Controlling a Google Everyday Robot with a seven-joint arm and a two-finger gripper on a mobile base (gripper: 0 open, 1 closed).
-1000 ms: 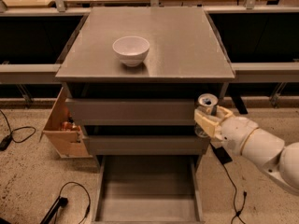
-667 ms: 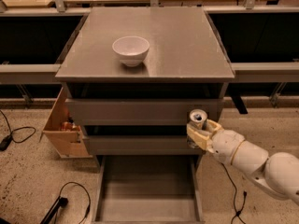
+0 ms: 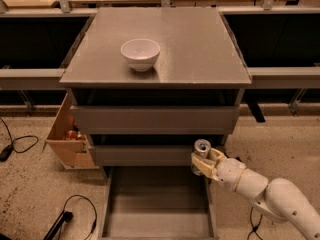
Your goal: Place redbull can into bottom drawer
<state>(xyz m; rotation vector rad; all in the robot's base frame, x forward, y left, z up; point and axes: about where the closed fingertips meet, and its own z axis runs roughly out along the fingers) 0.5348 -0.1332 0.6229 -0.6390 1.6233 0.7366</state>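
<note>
The redbull can [image 3: 202, 146] is standing upright in the gripper [image 3: 201, 163], whose fingers are clamping it just above the far right corner of the open bottom drawer [image 3: 155, 204]. The arm [image 3: 260, 189] is reaching in from the near right. A white bowl [image 3: 141, 54] is sitting on the cabinet top [image 3: 200, 49]; a wooden box [image 3: 65, 141] is standing at the left.

Upright redbull can [image 3: 202, 147] in tool [image 3: 201, 162], over open bottom drawer [image 3: 156, 204]

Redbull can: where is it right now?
Camera view: the redbull can is held upright in the gripper, right of centre, above the open bottom drawer's back-right corner, just in front of the middle drawer.
</note>
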